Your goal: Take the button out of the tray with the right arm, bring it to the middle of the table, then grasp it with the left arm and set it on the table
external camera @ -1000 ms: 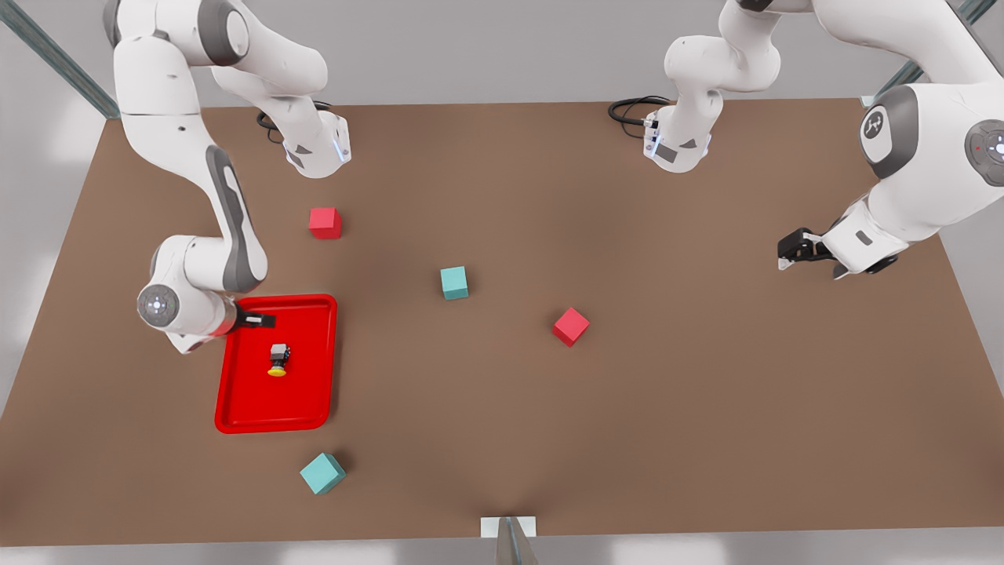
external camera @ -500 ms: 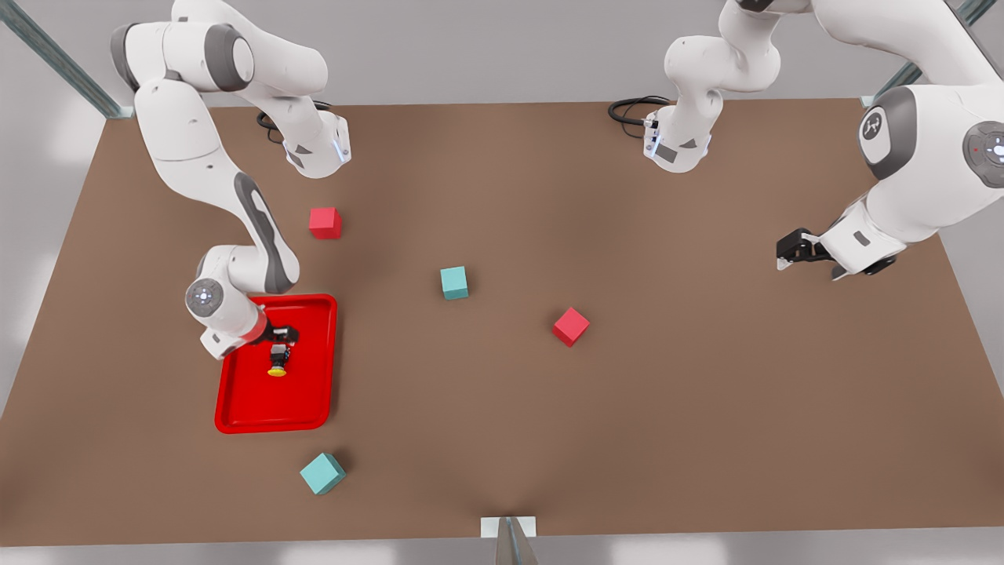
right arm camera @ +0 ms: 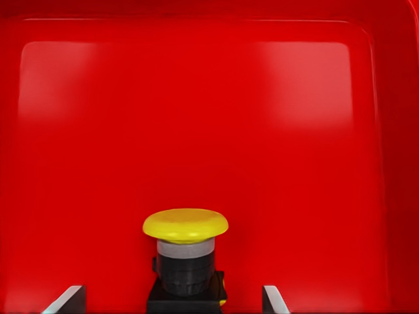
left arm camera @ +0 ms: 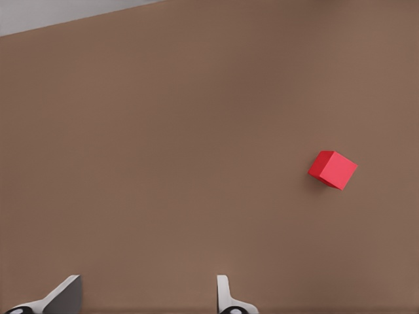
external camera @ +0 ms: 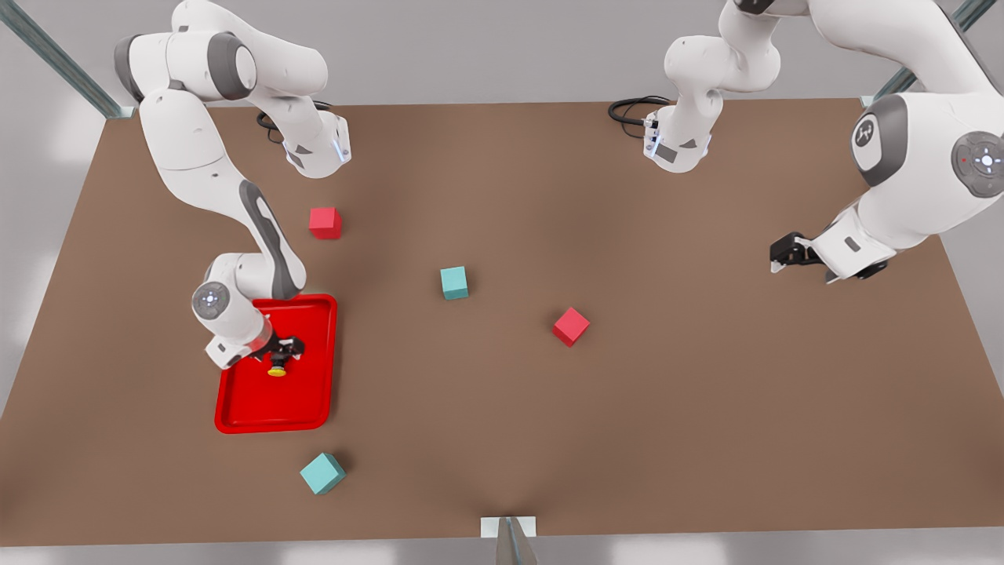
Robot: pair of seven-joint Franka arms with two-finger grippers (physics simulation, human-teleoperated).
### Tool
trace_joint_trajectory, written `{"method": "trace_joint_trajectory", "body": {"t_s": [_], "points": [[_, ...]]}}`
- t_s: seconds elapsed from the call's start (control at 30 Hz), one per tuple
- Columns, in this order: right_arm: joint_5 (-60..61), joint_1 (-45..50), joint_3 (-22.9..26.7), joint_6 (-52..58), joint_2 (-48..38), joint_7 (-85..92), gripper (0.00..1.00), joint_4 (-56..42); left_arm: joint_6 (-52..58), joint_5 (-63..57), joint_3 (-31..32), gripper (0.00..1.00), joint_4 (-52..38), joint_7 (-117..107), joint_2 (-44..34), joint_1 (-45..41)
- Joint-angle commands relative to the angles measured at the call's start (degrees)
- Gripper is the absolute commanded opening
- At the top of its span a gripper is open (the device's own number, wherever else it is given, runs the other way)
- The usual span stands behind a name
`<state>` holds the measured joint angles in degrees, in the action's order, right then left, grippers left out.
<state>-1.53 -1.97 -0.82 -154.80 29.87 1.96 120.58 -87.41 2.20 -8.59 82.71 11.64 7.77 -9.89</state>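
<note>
Black button [right arm camera: 185, 265] body cut off, jaws astride

Item count, front view:

- Robot arms: two, each with one two-finger gripper, the right gripper [external camera: 279, 351] and the left gripper [external camera: 782, 255].
- Tray [external camera: 315, 396]: one, red.
- Button [external camera: 276, 367]: one, yellow-capped.
- Red cubes: two, one [external camera: 325, 222] and another [external camera: 570, 326].
- Teal cubes: two, one [external camera: 454, 282] and another [external camera: 321, 473].
- Table [external camera: 706, 408]: one, brown.
- Cubes total: four.
</note>
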Motion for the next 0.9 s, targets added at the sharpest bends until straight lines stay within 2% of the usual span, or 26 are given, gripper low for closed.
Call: {"method": "trace_joint_trajectory", "body": {"t_s": [0.0, 0.53, 0.57, 0.6, 0.67, 0.77, 0.87], "points": [[0.38, -0.14, -0.15, -0.24, -0.25, 1.47, 1.0, 1.14, -0.04, -0.09, -0.02, 1.0, 0.0, 0.13, -0.04, 0.04], [0.38, -0.31, -0.06, -0.24, -0.08, -2.04, 1.0, 0.71, -0.13, -0.09, -0.02, 1.0, 0.0, 0.22, 0.22, 0.13], [0.38, -0.31, -0.06, -0.24, -0.08, -2.04, 0.97, 0.71, -0.13, 0.0, -0.02, 1.0, 0.0, 0.22, 0.22, 0.13], [0.38, -0.31, -0.15, -0.24, -0.08, -1.87, 0.86, 0.71, -0.13, 0.0, -0.02, 1.0, -0.09, 0.22, 0.22, 0.13], [0.38, -0.31, -0.06, -0.24, -0.08, -1.87, 0.76, 0.62, -0.13, -0.09, -0.02, 1.0, 0.0, 0.22, 0.22, 0.13], [0.38, -0.31, -0.06, -0.15, -0.08, -1.87, 0.73, 0.62, -0.13, 0.0, -0.02, 1.0, 0.0, 0.22, 0.22, 0.22], [0.38, -0.23, -0.06, -0.06, -0.08, -1.87, 0.75, 0.62, -0.13, 0.0, -0.02, 1.0, 0.0, 0.13, 0.22, 0.13]]}}
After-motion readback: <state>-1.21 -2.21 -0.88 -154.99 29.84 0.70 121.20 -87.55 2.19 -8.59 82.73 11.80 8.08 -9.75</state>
